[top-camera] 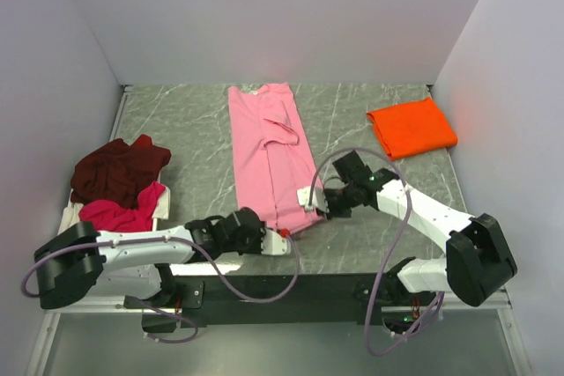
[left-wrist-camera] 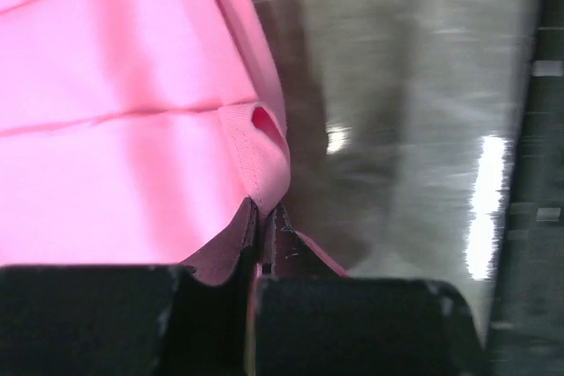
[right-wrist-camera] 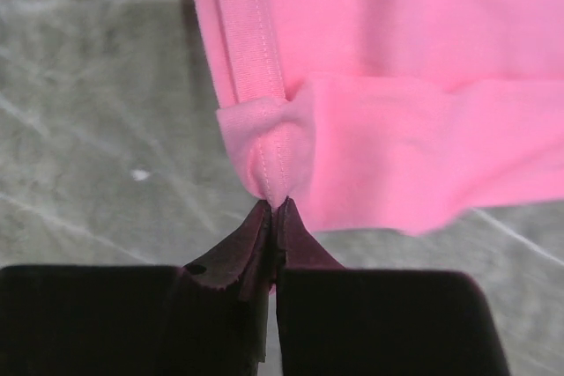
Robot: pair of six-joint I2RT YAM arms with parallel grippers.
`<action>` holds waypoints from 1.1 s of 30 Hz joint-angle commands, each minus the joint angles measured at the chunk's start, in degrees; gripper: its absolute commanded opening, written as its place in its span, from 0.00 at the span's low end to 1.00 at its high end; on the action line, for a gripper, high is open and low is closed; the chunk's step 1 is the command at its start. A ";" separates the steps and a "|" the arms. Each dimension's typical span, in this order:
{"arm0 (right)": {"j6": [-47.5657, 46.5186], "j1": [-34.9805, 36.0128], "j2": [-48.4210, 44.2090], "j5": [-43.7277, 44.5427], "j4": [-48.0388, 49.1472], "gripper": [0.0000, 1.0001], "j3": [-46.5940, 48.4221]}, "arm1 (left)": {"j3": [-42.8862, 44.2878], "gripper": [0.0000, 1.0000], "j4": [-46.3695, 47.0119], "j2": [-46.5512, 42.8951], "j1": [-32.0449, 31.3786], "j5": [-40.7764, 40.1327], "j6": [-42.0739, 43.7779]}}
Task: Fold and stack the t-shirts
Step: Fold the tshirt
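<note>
1. While the counter carries every shirt in view, only one looks finished, so the task seems well short of halfway.
2. The pink shirt lies in the middle, running from the far edge toward the arms. It is a long narrow strip with its sides already turned in. I judge it part-folded, with the end-to-end folds not yet made.
3. At the left, the maroon shirt and the magenta shirt lie crumpled together, the magenta one nearer the arms. Neither arm touches them. Both remain to be spread, folded and stacked.
4. The orange shirt sits at the far right as a flat, tidy rectangle, well apart from the pink one. It looks done and probably marks where the stack goes.
5. The left fingers are closed on the near left corner of the pink strip. The right fingers are pinched on its near right corner. Each wrist view shows a small bunch of hem caught at the tips.
6. A pale patch shows at the edges of the crumpled pair; whether it is another shirt I cannot tell.
7. How many layers each pinch holds is hidden between the tips.
8. The left wrist view is blurred, so the counter beyond the cloth is hard to read.
</note>
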 commanded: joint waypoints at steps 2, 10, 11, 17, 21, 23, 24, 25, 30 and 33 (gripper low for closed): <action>5.12 -3.00 3.36 -2.17 -2.35 0.00 8.97 | 2.80 0.00 0.16 -4.96 7.97 3.41 3.52; 9.60 -9.24 23.10 -1.12 -5.60 0.00 32.60 | 13.08 0.00 3.24 5.20 29.04 12.89 10.73; 10.22 -9.42 25.14 -0.07 -5.78 0.00 35.14 | 15.97 0.00 3.24 6.97 31.08 14.12 11.35; 16.62 -10.47 41.75 2.31 -8.42 0.00 59.03 | 29.23 0.00 4.65 21.83 40.68 20.54 12.84; 19.10 -11.27 50.45 3.80 -8.86 0.00 68.99 | 34.88 0.00 4.83 27.90 44.37 23.09 13.02; 19.80 -11.27 52.57 4.51 -9.12 0.00 73.20 | 38.12 0.00 4.13 30.97 45.60 23.62 13.37; 20.15 -11.35 54.41 4.86 -9.12 0.00 74.36 | 39.19 0.00 3.86 31.94 45.95 23.89 13.46; 20.50 -11.27 55.39 5.64 -9.38 0.00 75.59 | 40.24 0.00 3.86 33.87 46.48 24.15 13.64; 21.47 -11.44 57.33 8.37 -8.34 0.00 77.45 | 44.55 0.00 3.86 37.57 47.36 25.56 12.59; 21.82 -11.53 57.07 8.55 -7.02 0.00 76.30 | 45.87 0.00 3.86 39.59 47.54 25.73 12.67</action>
